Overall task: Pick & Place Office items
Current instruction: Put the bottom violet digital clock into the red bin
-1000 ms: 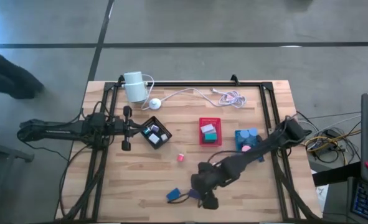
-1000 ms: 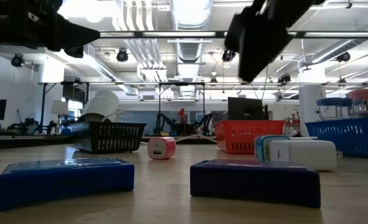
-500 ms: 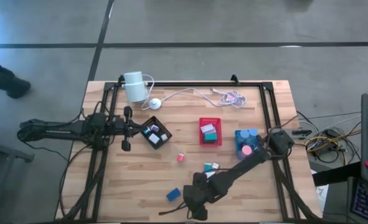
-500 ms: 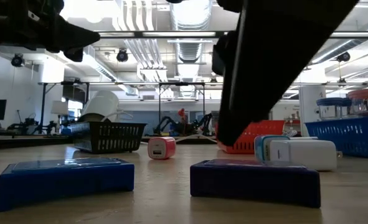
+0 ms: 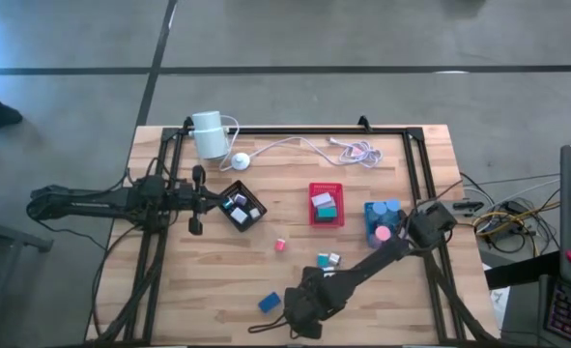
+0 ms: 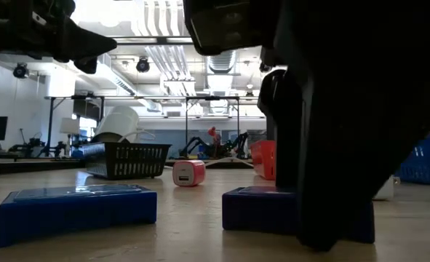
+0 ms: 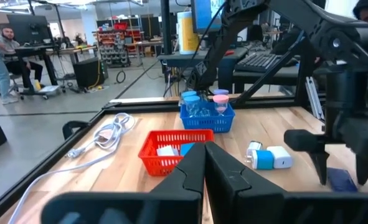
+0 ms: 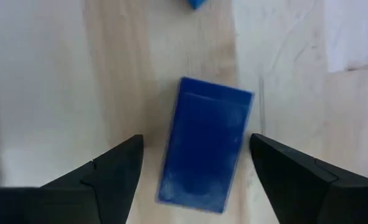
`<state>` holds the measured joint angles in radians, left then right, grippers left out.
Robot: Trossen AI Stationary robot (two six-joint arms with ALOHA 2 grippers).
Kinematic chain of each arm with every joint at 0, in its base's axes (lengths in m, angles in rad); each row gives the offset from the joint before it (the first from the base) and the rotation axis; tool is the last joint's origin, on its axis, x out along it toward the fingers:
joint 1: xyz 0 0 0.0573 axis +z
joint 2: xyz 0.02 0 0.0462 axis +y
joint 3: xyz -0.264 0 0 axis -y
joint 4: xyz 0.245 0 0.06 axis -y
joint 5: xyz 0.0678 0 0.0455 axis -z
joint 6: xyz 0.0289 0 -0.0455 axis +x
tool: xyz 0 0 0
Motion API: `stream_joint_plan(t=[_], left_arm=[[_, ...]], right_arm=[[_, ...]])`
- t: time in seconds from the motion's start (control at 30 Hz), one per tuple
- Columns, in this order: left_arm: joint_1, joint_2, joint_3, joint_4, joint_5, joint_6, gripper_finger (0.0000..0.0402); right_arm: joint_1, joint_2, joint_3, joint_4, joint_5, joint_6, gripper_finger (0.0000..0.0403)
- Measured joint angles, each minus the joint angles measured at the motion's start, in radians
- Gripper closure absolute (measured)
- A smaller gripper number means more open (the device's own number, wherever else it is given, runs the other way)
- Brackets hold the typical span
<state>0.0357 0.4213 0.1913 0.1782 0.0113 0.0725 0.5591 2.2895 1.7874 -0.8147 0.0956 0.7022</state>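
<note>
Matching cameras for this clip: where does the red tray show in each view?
High view: the red tray sits just right of the table's centre.
Low view: only a sliver shows in the background; the right arm hides the rest.
Left wrist view: near the picture's centre.
Right wrist view: not in it; only a blue block on the wood.
Shared landmark: the blue tray right beside it, in the high and left wrist views.

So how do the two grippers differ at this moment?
The right gripper is open, its fingers straddling a dark blue block on the table near the front edge; the left gripper is shut on nothing. The right gripper points down at the wood; the left gripper lies level by the black tray, pointing across the table. Both are dark two-finger grippers.
</note>
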Motion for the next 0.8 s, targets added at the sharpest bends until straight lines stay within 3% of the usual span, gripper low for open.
stream_joint_plan(t=[0.17, 0.37, 0.57, 0.8], left_arm=[[0.000, 0.000, 0.000, -0.004, 0.000, -0.011, 0.0387], [0.000, 0.000, 0.000, -0.004, 0.000, -0.021, 0.0387], [0.000, 0.000, 0.000, -0.012, 0.000, -0.025, 0.0387], [0.000, 0.000, 0.000, -0.015, 0.000, -0.025, 0.0389]], right_arm=[[0.000, 0.017, 0.001, -0.012, 0.001, -0.025, 0.0139], [-0.001, 0.002, -0.004, -0.018, -0.006, -0.057, 0.0260], [-0.008, -0.057, -0.008, -0.003, -0.022, -0.135, 0.0262], [-0.051, -0.236, -0.032, 0.172, 0.016, -0.360, 0.0262]])
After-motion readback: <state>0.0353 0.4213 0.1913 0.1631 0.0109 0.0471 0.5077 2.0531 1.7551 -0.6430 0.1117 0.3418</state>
